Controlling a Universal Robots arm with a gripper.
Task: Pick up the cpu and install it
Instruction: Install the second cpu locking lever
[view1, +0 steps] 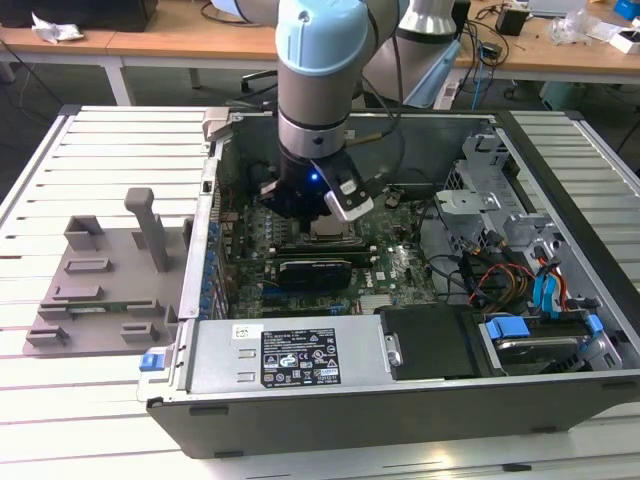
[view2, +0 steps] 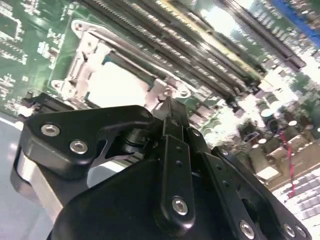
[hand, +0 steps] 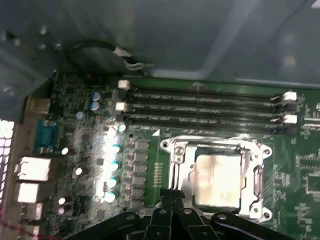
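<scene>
The cpu (hand: 216, 180) lies flat in its socket on the green motherboard, silver top up, inside the metal socket frame (hand: 175, 150). In the second wrist view the cpu (view2: 117, 85) sits just beyond my fingertips. My gripper (hand: 172, 200) (view2: 170, 107) hangs at the near edge of the socket with its black fingers drawn together and nothing between them. In the exterior view the gripper (view1: 318, 215) is deep inside the open computer case (view1: 560, 190), just left of the cpu (view1: 328, 232).
Memory slots (hand: 200, 107) run beside the socket. A long black card (view1: 315, 268) lies in front of it. A power supply (view1: 290, 355), cables (view1: 500, 280) and drive bays crowd the case. A grey fixture (view1: 110, 270) stands on the slatted table at the exterior view's left.
</scene>
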